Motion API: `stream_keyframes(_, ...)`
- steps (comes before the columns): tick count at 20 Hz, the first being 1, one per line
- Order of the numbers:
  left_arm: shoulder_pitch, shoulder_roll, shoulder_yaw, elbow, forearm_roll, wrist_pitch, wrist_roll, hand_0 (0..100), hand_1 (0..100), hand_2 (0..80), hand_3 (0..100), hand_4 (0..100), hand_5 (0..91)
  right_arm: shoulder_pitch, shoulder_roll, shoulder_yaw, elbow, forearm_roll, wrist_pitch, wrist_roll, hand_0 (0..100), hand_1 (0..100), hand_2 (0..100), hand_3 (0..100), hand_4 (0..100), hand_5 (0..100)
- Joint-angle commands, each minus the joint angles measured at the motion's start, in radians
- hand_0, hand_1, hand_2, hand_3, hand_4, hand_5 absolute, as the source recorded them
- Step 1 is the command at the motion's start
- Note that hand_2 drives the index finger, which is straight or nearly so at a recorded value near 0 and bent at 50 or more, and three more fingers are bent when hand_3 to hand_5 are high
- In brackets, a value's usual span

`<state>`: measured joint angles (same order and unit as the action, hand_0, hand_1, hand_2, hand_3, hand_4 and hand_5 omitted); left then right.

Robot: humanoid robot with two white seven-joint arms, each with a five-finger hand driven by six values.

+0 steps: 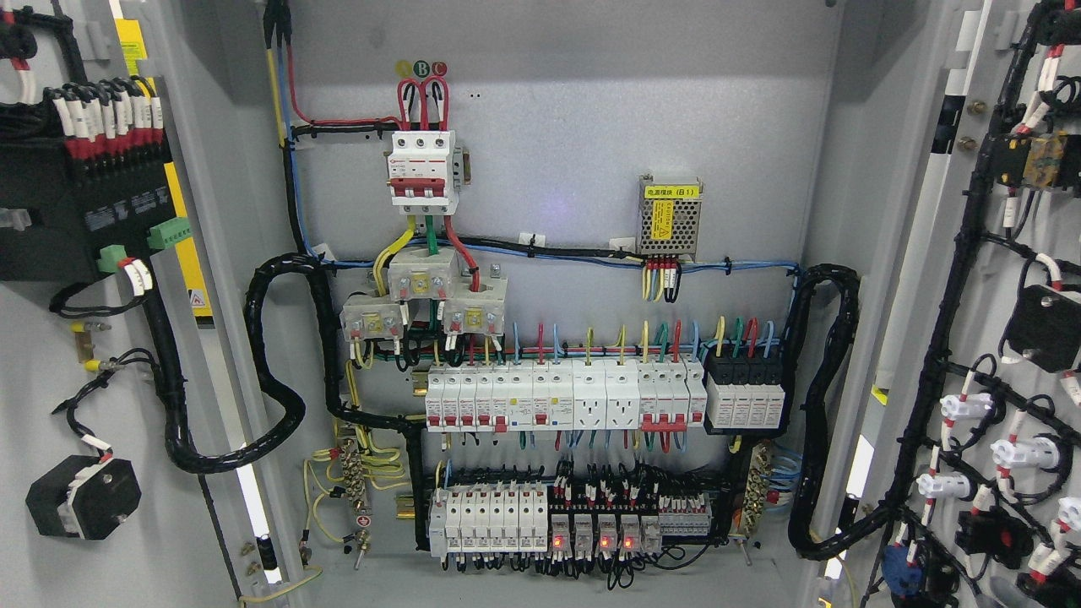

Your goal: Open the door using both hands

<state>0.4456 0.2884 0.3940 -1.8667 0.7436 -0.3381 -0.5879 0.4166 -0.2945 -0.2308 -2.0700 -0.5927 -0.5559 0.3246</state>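
Both doors stand swung wide, the left door [51,355] and right door [1005,338] flanking the wired cabinet [557,211]; neither hand shows, so fingers cannot be judged; the opening looks finished; best leave the wiring untouched.

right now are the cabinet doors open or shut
Open: both the left door and right door are swung outward, exposing the breaker rows inside.

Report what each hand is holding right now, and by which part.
It cannot be told: neither hand shows in the head view. Only the cabinet interior with its breakers, and the left door and right door, both swung open, are visible.
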Motion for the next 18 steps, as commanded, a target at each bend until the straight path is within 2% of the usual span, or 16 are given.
stream_keyframes(1,-0.03,0.123,0.063,0.145,0.108,0.004,-0.023,12,56,0.0,0,0,0.0,0.014,-0.002,-0.07,0.021,-0.041,0.001,0.001,0,50,4,0,0,0)
stream_keyframes(7,-0.038,0.173,0.111,0.216,0.134,0.004,-0.047,12,56,0.0,0,0,0.0,0.033,-0.006,-0.094,0.028,-0.102,0.001,0.002,0,50,4,0,0,0)
stream_keyframes(11,-0.047,0.209,0.114,0.261,0.186,0.01,-0.047,12,56,0.0,0,0,0.0,0.042,-0.006,-0.096,0.028,-0.104,0.001,0.002,0,50,4,0,0,0)
stream_keyframes(15,-0.105,0.215,0.114,0.308,0.187,0.093,-0.056,12,56,0.0,0,0,0.0,0.045,-0.006,-0.107,0.03,-0.108,0.001,0.002,0,50,4,0,0,0)
stream_keyframes(18,-0.145,0.218,0.112,0.349,0.188,0.111,-0.092,12,56,0.0,0,0,0.0,0.051,-0.006,-0.113,0.028,-0.11,-0.001,0.002,0,50,4,0,0,0)
